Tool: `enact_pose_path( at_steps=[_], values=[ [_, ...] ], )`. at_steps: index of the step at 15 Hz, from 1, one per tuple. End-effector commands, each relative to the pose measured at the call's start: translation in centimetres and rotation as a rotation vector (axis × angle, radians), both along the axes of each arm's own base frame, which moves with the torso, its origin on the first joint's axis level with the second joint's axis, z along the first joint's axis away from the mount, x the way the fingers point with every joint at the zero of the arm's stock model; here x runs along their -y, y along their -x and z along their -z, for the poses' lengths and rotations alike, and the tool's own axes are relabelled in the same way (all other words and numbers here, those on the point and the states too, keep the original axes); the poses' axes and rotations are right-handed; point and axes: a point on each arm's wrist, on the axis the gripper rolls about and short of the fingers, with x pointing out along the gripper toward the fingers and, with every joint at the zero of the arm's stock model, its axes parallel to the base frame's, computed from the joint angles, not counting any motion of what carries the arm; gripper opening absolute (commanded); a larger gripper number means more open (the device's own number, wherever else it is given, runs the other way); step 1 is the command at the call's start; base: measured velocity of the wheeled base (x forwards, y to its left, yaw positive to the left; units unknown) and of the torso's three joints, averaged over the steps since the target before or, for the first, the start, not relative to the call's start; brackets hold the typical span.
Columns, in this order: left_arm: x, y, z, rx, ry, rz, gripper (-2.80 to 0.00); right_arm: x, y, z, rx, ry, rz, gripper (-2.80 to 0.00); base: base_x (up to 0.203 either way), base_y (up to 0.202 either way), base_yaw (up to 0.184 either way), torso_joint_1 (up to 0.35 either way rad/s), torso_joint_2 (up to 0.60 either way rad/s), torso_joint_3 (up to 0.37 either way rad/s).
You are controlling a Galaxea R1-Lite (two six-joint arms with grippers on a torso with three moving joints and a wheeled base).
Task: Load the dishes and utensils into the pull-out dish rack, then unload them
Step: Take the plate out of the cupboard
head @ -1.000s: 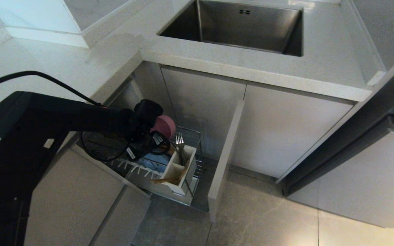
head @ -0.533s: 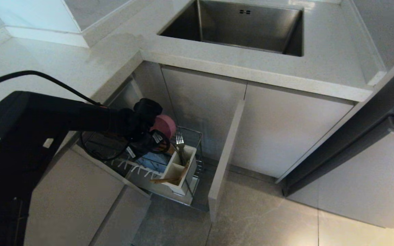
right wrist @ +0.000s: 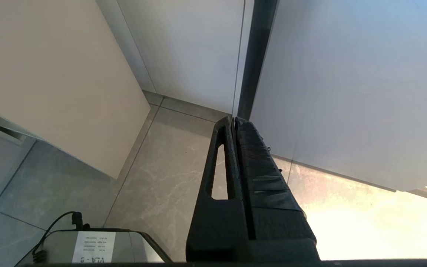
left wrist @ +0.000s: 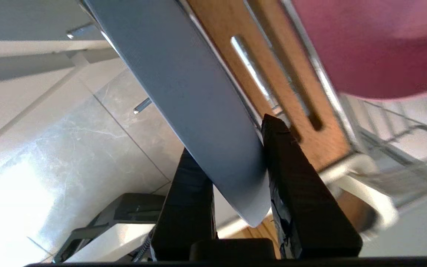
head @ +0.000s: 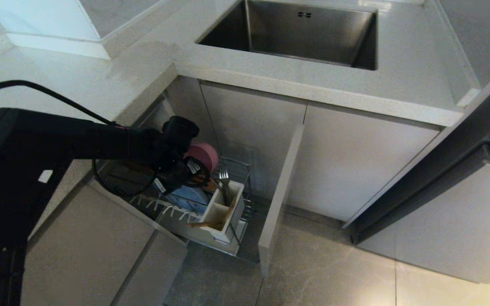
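My left gripper (left wrist: 228, 135) reaches down into the pull-out dish rack (head: 247, 170) and is shut on the rim of the blue plate (left wrist: 198, 92), one black finger on each face. The plate (head: 189, 196) stands on edge among the white prongs (head: 172, 210). Just beyond it the pink bowl (head: 204, 155) stands on edge over the brown slotted strip (left wrist: 272, 74). A silver fork (head: 223, 173) and wooden chopsticks (head: 211, 222) stick out of the white utensil box (head: 221, 210). My right gripper (right wrist: 234, 119) is shut and empty, parked low beside the cabinet fronts.
The rack's beige front panel (head: 281, 191) juts out toward the floor. Above it run the countertop (head: 313, 91) and the steel sink (head: 296, 34). Closed cabinet doors (head: 355, 161) flank the rack, and the grey tiled floor (head: 326, 272) lies below.
The left gripper has closed on the blue plate's rim. Arm and plate have since shifted slightly up and to the left.
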Motion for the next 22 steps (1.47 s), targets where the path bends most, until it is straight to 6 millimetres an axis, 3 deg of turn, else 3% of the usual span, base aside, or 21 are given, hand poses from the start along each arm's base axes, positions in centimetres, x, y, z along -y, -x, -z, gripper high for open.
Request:
enact_pose_path(
  at_steps=[1,10,16,22],
  values=[
    [0.1,0.9,-2.0,0.047,0.017,0.004,-2.8,0.0,0.0,0.0,0.0,0.0,0.0,-2.8,0.0,0.0,0.0,0.0,0.0,0.0],
    [2.9,5.0,-7.4,0.164,0.049,0.124,-2.8,0.0,0.0,0.0,-0.001,0.0,0.0,-2.8,0.0,0.0,0.0,0.0,0.0,0.0],
    [3.8,6.5,-9.2,0.209,0.054,0.178,-2.8,0.0,0.0,0.0,0.0,0.0,0.0,-2.8,0.0,0.0,0.0,0.0,0.0,0.0],
    [6.8,9.5,-11.0,0.248,0.056,0.321,-2.8,0.0,0.0,0.0,0.0,0.0,0.0,-2.8,0.0,0.0,0.0,0.0,0.0,0.0]
  ],
)
